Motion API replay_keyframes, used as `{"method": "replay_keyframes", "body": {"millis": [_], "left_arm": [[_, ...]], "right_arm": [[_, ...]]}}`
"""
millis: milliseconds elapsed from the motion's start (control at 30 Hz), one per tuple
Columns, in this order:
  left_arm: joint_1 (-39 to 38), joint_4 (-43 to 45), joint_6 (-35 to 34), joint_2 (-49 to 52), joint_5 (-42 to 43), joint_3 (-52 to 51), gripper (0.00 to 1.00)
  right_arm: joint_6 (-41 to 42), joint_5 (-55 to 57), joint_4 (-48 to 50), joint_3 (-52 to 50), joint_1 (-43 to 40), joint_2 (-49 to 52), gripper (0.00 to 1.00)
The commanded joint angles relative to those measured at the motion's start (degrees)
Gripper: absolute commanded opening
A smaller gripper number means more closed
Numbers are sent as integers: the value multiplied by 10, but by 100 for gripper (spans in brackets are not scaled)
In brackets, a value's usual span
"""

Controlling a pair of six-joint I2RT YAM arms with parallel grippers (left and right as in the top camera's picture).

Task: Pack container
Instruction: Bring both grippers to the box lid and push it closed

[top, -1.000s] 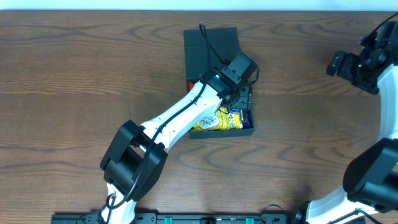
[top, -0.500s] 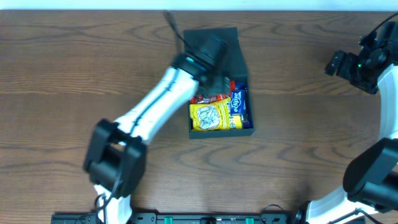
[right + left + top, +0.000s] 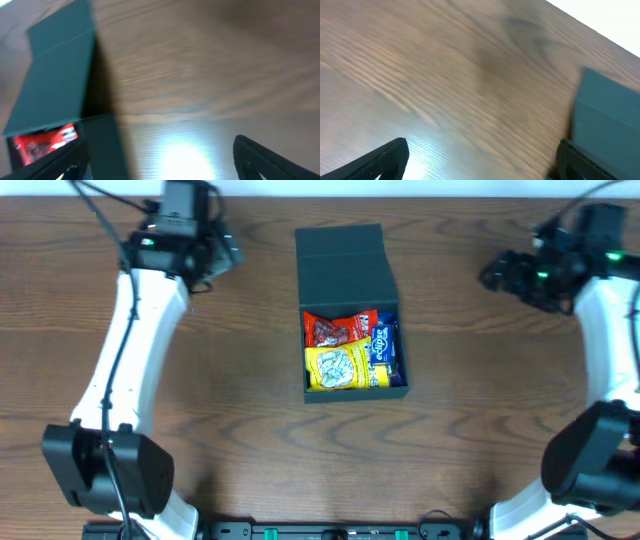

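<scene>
Nearest the robot on the wooden worktop (image 3: 250,460), the container (image 3: 355,393) sits at centre, its tray open upward. 3 snack packs lie in it, pressed close together: a yellow pack (image 3: 345,367) by the near wall, a red pack (image 3: 338,329) behind it, and a blue pack (image 3: 385,350) along the right wall. Beyond the tray, the hinged lid (image 3: 340,265) is folded back, away from the robot. Farther out, both arms are well apart from the container. The left gripper (image 3: 484,150) hangs over the wood at the far left, jaws spread wide and holding nothing. The right gripper (image 3: 160,150) hangs at the far right, jaws likewise spread and empty, with the lid and red pack in its view.
</scene>
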Motion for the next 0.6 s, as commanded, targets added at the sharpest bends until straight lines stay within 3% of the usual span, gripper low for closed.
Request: {"method": "replay_keyframes", "body": {"millis": [0, 67, 100, 133, 200, 233, 267, 300, 367, 567], "left_arm": [[43, 4, 17, 17, 25, 4, 95], [66, 8, 16, 28, 47, 4, 95], [74, 9, 16, 34, 55, 4, 96], [81, 10, 16, 42, 59, 4, 100], [90, 9, 16, 55, 59, 4, 80], [92, 8, 16, 61, 59, 4, 60], [92, 8, 16, 66, 59, 4, 41], [92, 7, 16, 70, 60, 4, 27], [91, 5, 16, 78, 66, 3, 9], [91, 44, 24, 106, 186, 2, 6]], "right_arm": [[19, -14, 29, -32, 58, 13, 87], [25, -11, 69, -57, 93, 13, 79], [35, -5, 90, -70, 111, 13, 71], [52, 7, 108, -82, 125, 13, 55], [101, 47, 132, -104, 146, 13, 25], [128, 69, 139, -112, 153, 13, 7], [144, 82, 141, -118, 156, 13, 2], [162, 97, 144, -124, 158, 13, 1], [191, 116, 150, -135, 159, 13, 1], [213, 84, 208, -167, 160, 20, 2]]}}
